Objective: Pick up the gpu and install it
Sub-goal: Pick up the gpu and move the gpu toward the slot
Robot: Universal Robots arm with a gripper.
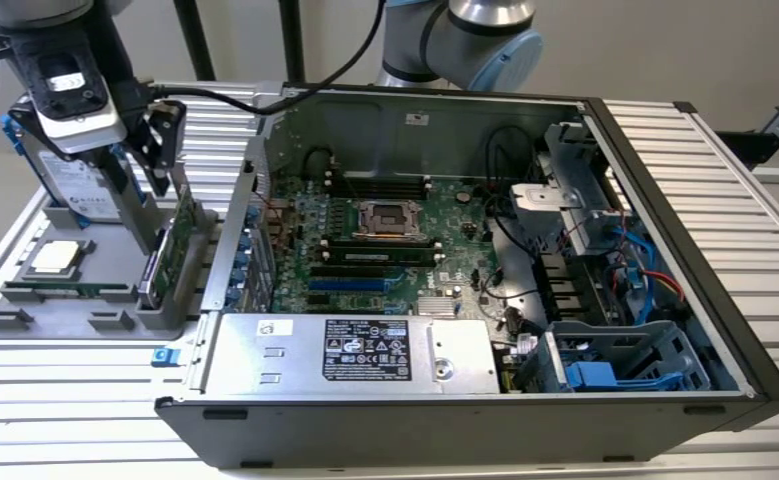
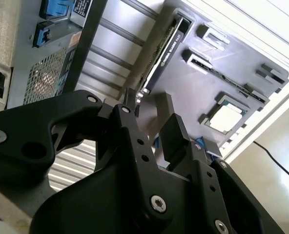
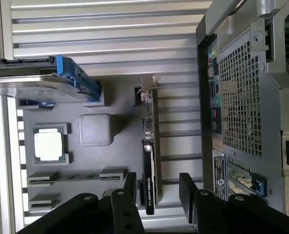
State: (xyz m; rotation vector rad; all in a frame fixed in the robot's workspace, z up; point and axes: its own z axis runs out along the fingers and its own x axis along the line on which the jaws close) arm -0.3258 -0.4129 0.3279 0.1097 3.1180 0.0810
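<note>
The gpu stands on its edge in a slot of the grey parts tray, at the exterior view's left beside the open computer case. In the first wrist view I see the gpu edge-on, with its silver bracket at the far end. My gripper hangs open just above the card's top edge. The two black fingers stand either side of the card's line, and nothing is held. The second wrist view shows the gripper short of the gpu.
The tray also holds a silver hard drive with a blue frame, a processor chip and a thin memory stick. The open computer case, with its motherboard and power supply, lies just beside the tray.
</note>
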